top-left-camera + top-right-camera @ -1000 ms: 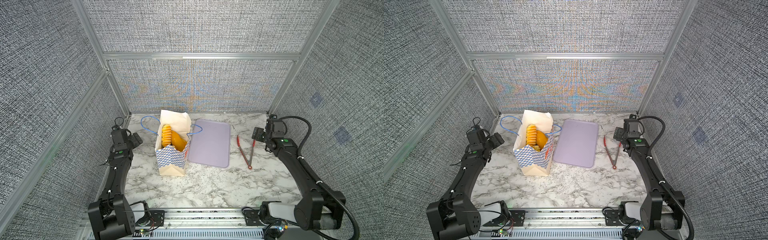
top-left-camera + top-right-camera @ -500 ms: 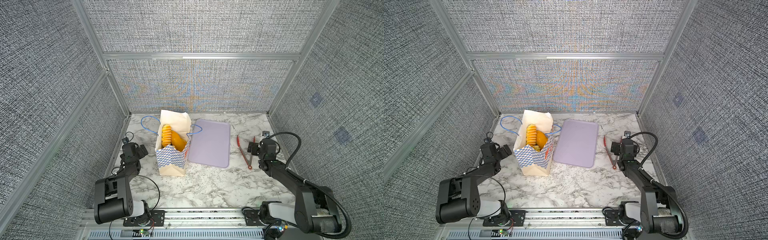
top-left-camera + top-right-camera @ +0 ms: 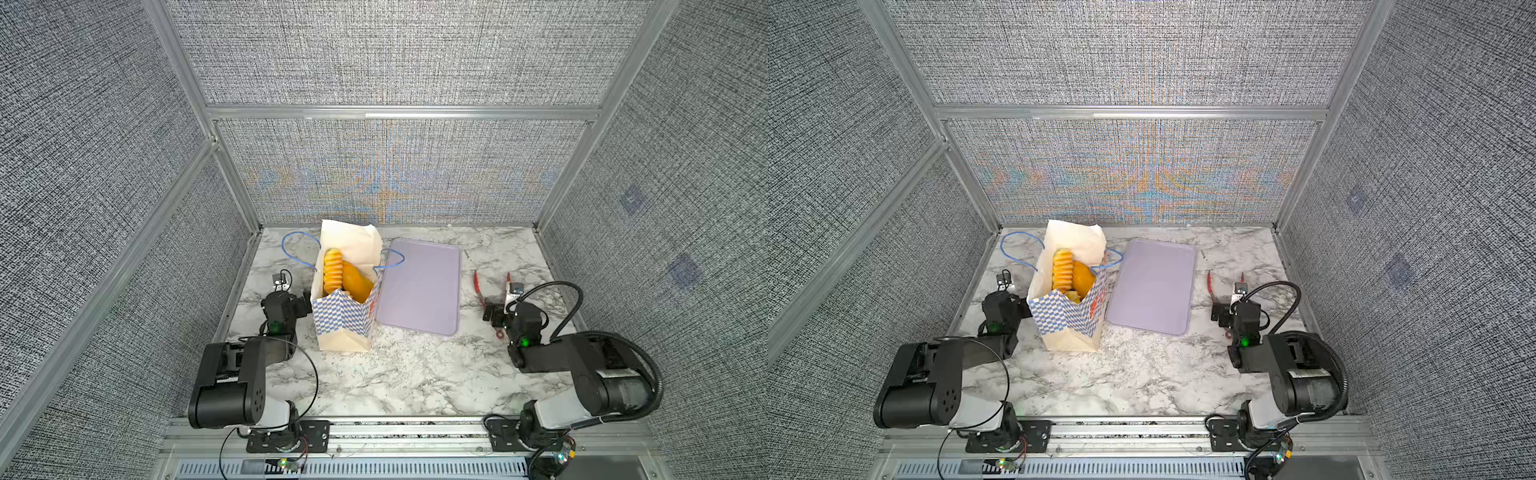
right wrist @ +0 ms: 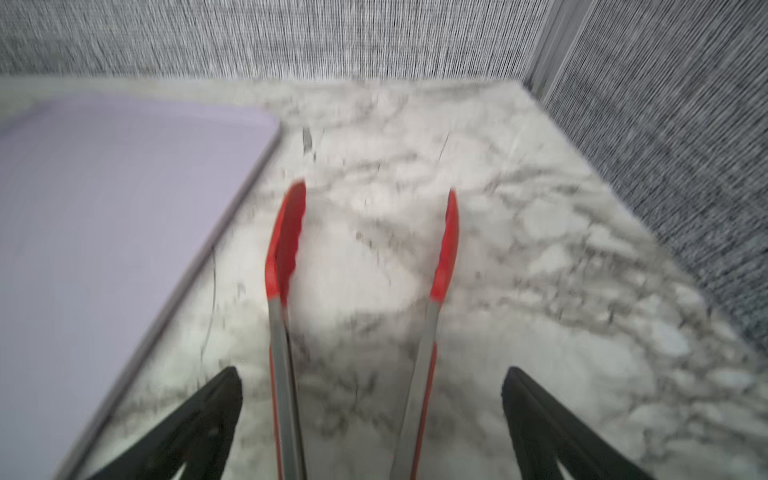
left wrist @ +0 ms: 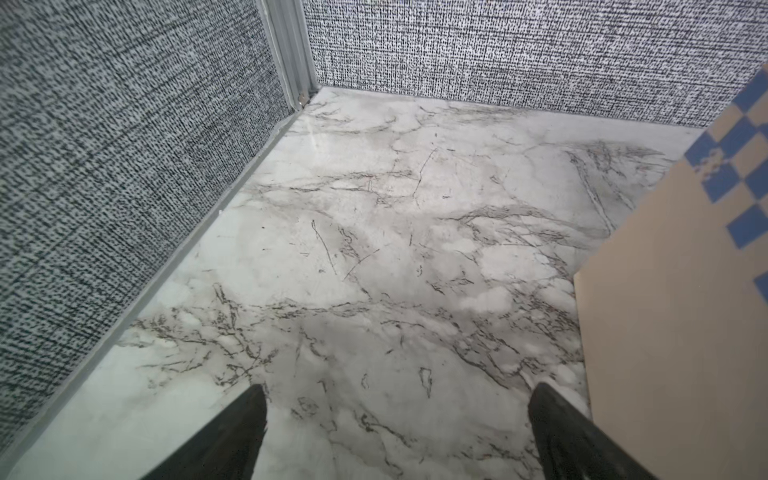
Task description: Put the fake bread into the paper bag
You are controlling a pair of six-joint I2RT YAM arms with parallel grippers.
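The paper bag (image 3: 344,320) (image 3: 1065,322) stands upright at the table's left centre, its mouth open. The fake bread sits inside it: a ribbed yellow roll (image 3: 332,270) (image 3: 1062,269) stands on end beside an orange bun (image 3: 355,283) (image 3: 1083,281). My left gripper (image 3: 297,301) (image 5: 399,390) hangs low just left of the bag, open, with only marble between its fingers. The bag's cream and checkered side (image 5: 673,291) shows in the left wrist view. My right gripper (image 3: 498,309) (image 4: 372,374) is open near the right wall, over a pair of red tongs.
A flat lavender tray (image 3: 419,286) (image 3: 1150,286) (image 4: 104,228) lies bare right of the bag. The red tongs (image 3: 480,284) (image 4: 286,241) lie on the marble, their arms between my right fingers without touching them. Mesh walls close in on three sides.
Both arms have folded back toward the front and come down low over the table. Both grippers have opened a little wider. Bag, tray and tongs have not moved.
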